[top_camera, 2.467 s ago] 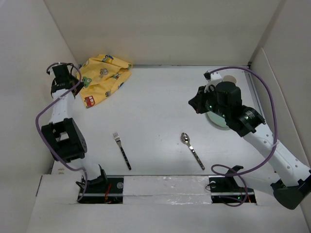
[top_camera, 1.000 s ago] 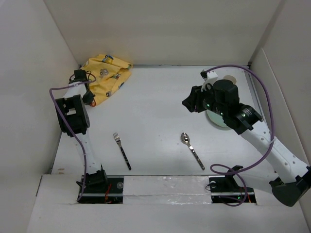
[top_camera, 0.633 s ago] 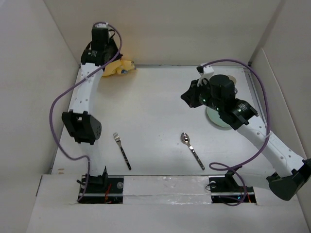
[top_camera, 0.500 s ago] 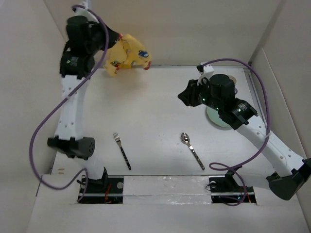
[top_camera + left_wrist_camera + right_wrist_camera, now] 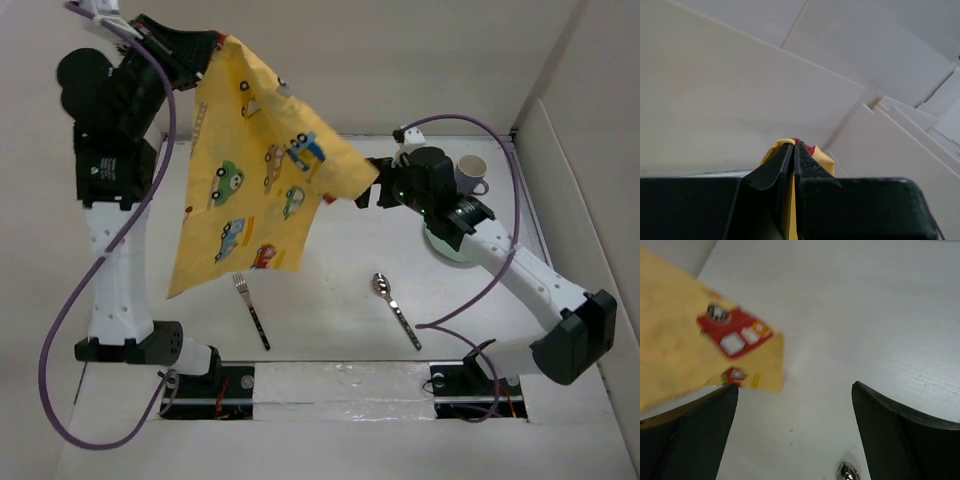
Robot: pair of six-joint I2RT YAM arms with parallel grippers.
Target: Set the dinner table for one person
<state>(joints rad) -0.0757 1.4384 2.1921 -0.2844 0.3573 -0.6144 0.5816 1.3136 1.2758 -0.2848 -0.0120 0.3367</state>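
Where the yellow cloth [image 5: 255,170] was bunched up half a second ago, it now hangs unfurled above the white dinner table [image 5: 330,320], one corner clamped in the raised left gripper [image 5: 208,45]. The right gripper [image 5: 365,195], spread wide and empty, has come just beside the cloth's right corner. The fork [image 5: 252,310] and spoon [image 5: 395,308] lie unmoved.

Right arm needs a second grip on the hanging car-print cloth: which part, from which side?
Take the free corner of the yellow car-print cloth, coming in level from the right. The left gripper pins one top corner, so the sheet hangs; the free corner points at the open right gripper.
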